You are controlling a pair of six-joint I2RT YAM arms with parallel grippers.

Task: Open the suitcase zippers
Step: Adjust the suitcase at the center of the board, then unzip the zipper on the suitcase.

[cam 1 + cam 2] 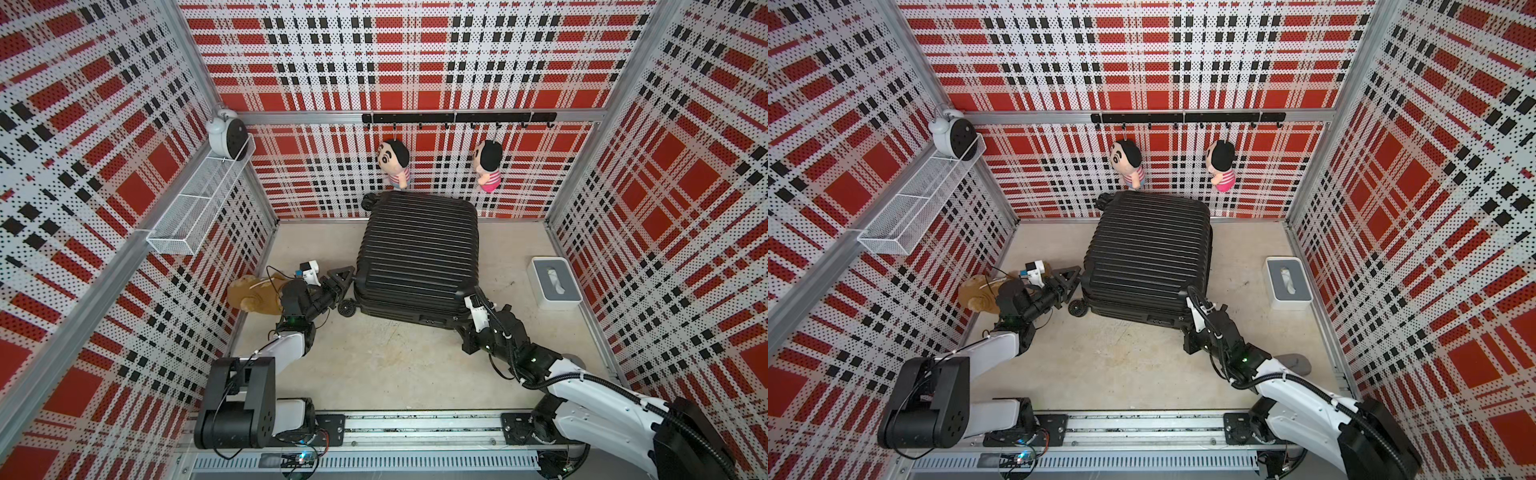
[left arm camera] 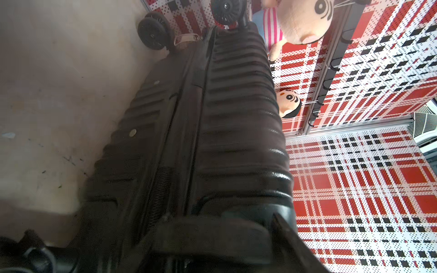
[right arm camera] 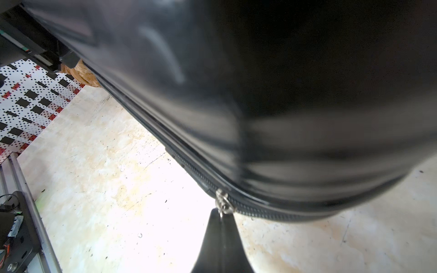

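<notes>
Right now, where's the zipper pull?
In the right wrist view, the silver zipper pull hangs at the rounded near-right corner of the suitcase, pinched by the right hand.

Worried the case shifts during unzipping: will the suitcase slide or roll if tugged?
The suitcase lies flat on its shell, wheels sideways, so rolling seems unlikely. Its glossy hard shell may slide on the smooth floor. The ribs suggest stiffness.

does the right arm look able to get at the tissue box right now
Probably yes: bare floor lies between the right gripper and the tissue box. But its jaws are shut on the zipper pull, so it would have to let go first.
</notes>
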